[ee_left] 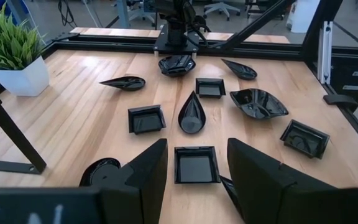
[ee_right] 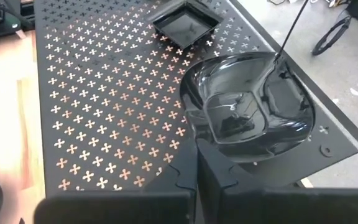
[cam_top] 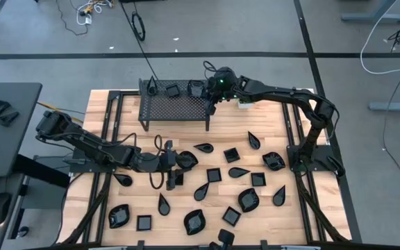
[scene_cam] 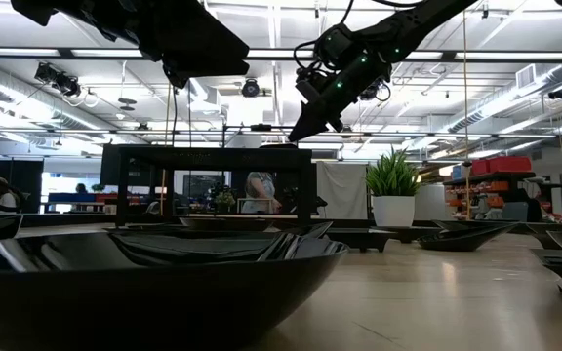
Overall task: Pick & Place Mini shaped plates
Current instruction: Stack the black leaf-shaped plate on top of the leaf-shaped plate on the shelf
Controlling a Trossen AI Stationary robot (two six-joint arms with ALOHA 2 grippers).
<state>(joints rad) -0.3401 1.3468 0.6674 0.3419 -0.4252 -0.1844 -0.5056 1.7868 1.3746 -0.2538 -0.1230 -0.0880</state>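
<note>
A glossy black wavy-rimmed dish (ee_right: 247,106) lies flat just beyond the right fingers (ee_right: 253,186); a square dish (ee_right: 185,23) sits farther on. Another square dish (ee_left: 196,165) lies on the table below the left fingers (ee_left: 145,171).

No readable text, label, brand, number or sign anywhere. Only pale partial letter strokes on the dark housing of the left gripper (ee_left: 191,177) at the lower edge of the left wrist view, cut off and illegible. Distant shelving and hangings in the room behind the table in the low view too small to read.
</note>
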